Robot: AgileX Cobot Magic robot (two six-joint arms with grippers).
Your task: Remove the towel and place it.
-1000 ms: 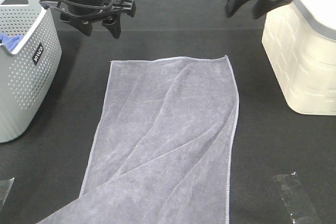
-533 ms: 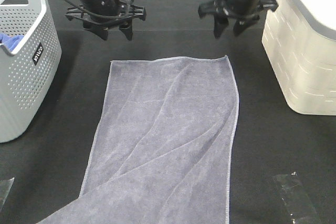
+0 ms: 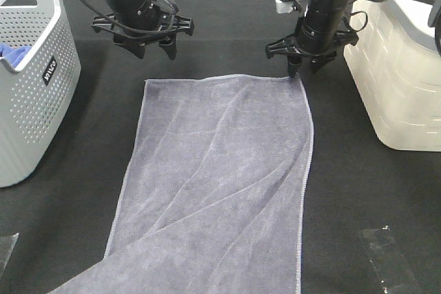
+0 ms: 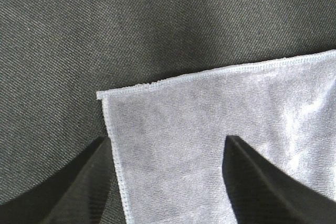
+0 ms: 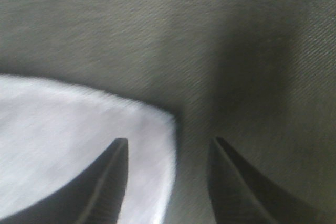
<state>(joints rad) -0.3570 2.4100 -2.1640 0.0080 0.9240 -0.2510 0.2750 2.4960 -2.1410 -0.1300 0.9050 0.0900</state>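
Both arms had dropped since a second before, left gripper (image 3: 153, 47) and right gripper (image 3: 304, 67) spread apart over the far corners of the towel (image 3: 220, 177), which lay flat mid-table, ungrasped, everything left to do.

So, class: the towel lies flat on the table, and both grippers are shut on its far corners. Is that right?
Not quite. Both wrist views show the left gripper and right gripper open over far corners of the towel. It lies flat on the table.
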